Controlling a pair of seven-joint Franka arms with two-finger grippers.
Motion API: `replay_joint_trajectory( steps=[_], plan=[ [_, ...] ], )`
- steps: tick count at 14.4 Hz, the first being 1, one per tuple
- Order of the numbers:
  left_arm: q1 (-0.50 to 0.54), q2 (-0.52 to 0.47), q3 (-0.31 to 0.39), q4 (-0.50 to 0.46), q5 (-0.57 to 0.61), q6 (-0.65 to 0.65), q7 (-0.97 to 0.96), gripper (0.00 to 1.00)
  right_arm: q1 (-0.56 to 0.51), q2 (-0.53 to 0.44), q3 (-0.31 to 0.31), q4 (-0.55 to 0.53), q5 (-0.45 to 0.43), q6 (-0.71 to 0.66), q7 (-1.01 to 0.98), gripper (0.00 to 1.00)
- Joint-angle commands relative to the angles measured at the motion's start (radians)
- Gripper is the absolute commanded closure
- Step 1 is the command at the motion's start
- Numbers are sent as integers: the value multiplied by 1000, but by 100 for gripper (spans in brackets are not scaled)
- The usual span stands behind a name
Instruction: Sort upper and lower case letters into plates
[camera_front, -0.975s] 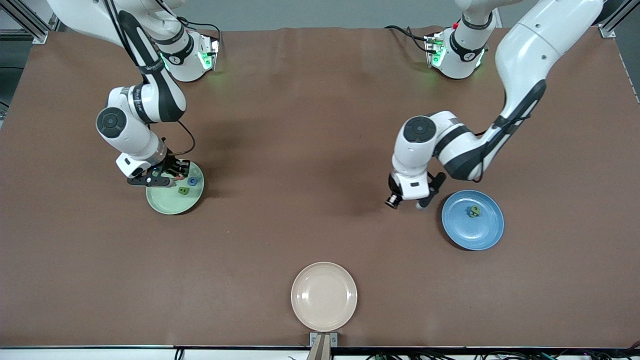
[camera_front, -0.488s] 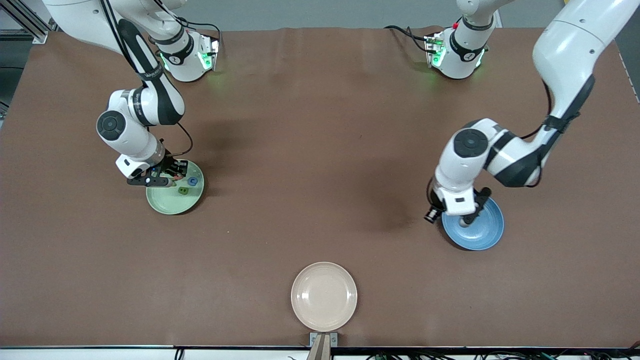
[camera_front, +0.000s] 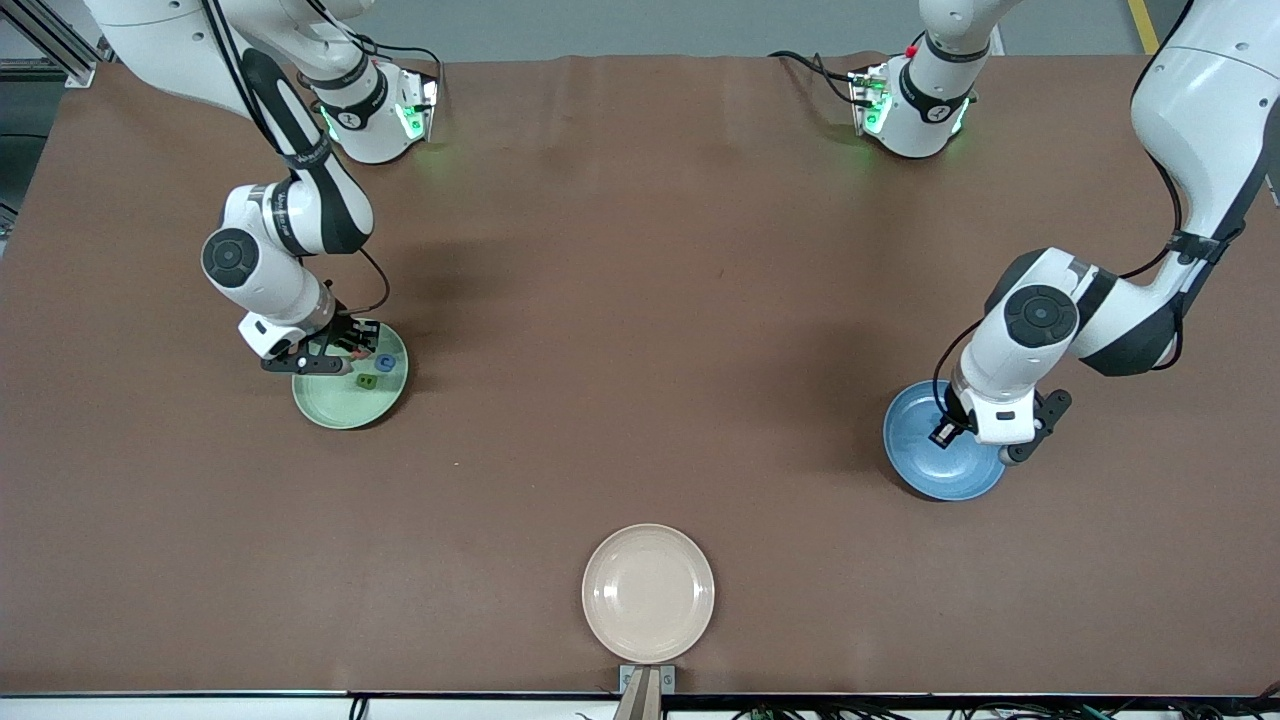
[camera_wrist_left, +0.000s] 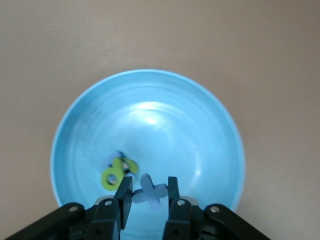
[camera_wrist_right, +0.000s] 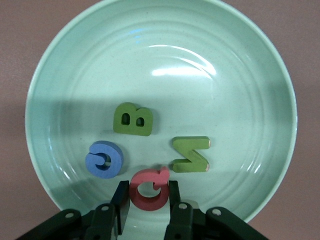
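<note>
- Left gripper (camera_wrist_left: 146, 192): poised over the blue plate (camera_wrist_left: 150, 120); its jaws stand narrow, closed on a blue "x" letter (camera_wrist_left: 148, 190), which is clear of the plate floor as far as the left wrist view shows.
- Blue plate: rests on the table (camera_front: 640, 300) toward the left arm's end, well in from the edge; it carries a yellow-green letter (camera_wrist_left: 116, 172), its form too blurred to read, just beside the held "x".
- Right gripper (camera_wrist_right: 146, 197): low over the pale green plate (camera_wrist_right: 75, 60); a red "G" letter (camera_wrist_right: 149, 189) sits between its fingers, and whether the pads still press it cannot be told.
- Pale green plate: rests toward the right arm's end of the table; it holds a green "B" letter (camera_wrist_right: 132, 120), a green "Z" letter (camera_wrist_right: 190, 154) and a blue "G" letter (camera_wrist_right: 103, 159), all apart from one another; the red "G" lies close to the blue one.
- Cream-beige plate (camera_front: 648, 593): stands at the table edge nearest the front camera, midway between the two ends, well apart from both other plates.
</note>
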Motion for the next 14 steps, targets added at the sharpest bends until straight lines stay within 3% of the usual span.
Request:
replay_joint_trajectory(
  steps=[1,6,11,14],
  plan=[
    [41,3,-21,-33,6,-11,28,99,-17,-12,17,-14,-7,12,-2,0],
    [53,5,-19,-47,6,-11,28,97,-6,-30,17,42,-10,-37,-16,0],
    [55,6,-18,-48,6,-11,30,94,-57,-56,9,350,-18,-492,-83,0],
    [58,15,-13,-47,6,-11,33,91,-106,-55,8,536,-53,-684,-83,0]
  ],
)
